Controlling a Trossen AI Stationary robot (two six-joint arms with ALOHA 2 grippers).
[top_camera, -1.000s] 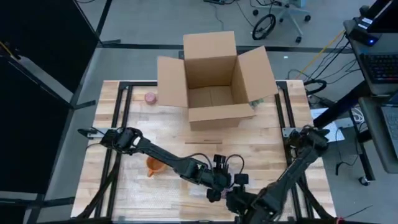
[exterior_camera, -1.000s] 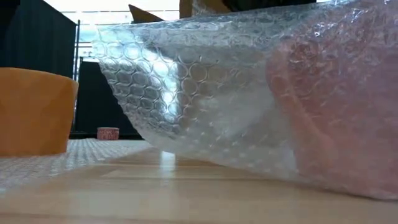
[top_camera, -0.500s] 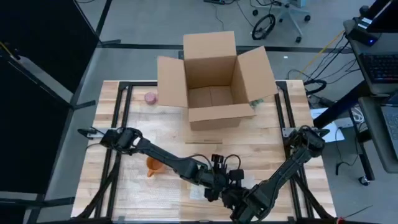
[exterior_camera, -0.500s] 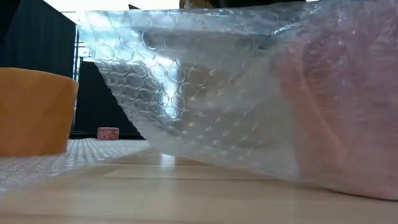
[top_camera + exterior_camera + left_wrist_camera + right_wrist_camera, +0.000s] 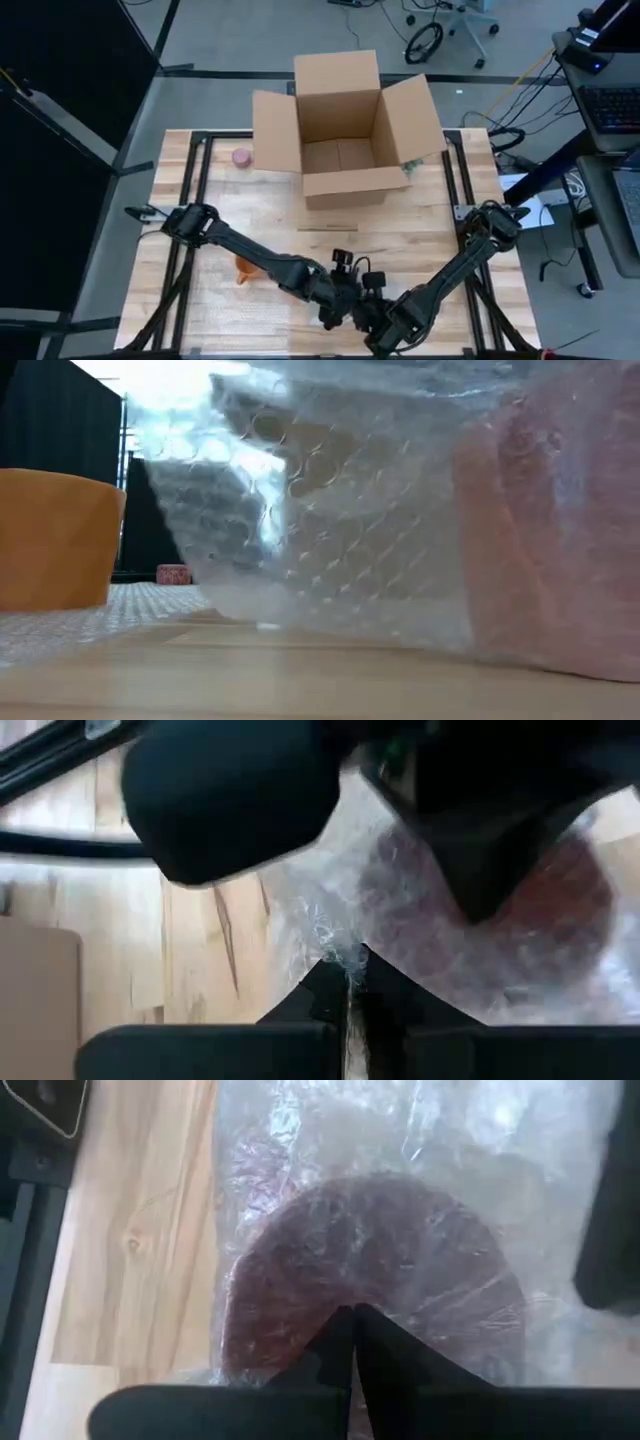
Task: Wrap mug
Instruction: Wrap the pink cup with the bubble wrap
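The wooden table (image 5: 430,250) carries an open cardboard box (image 5: 345,125) at its far edge, flaps spread, with a small pink tub (image 5: 241,157) standing on the wood just to the box's left, well apart from the work. Both dark arms reach in to the near middle of the table, where they meet over a sheet of bubble wrap (image 5: 380,530) that lies on the near part of the wood and rises in a fold close in front of the low camera. The mug (image 5: 380,1270), dark red, sits under that clear film: in the right wrist view its round shape shows through the wrap, and in the low view it is a reddish mass behind the bubbles at the right. An orange cup (image 5: 55,540) stands on a separate flat sheet of bubble wrap to the left, apart from the raised fold and partly hidden by the left arm in the high view. The left gripper (image 5: 350,995) has its fingers pressed together with an edge of the wrap pinched between them. The right gripper (image 5: 352,1342) is likewise closed narrow, its tips meeting on the film right over the mug.
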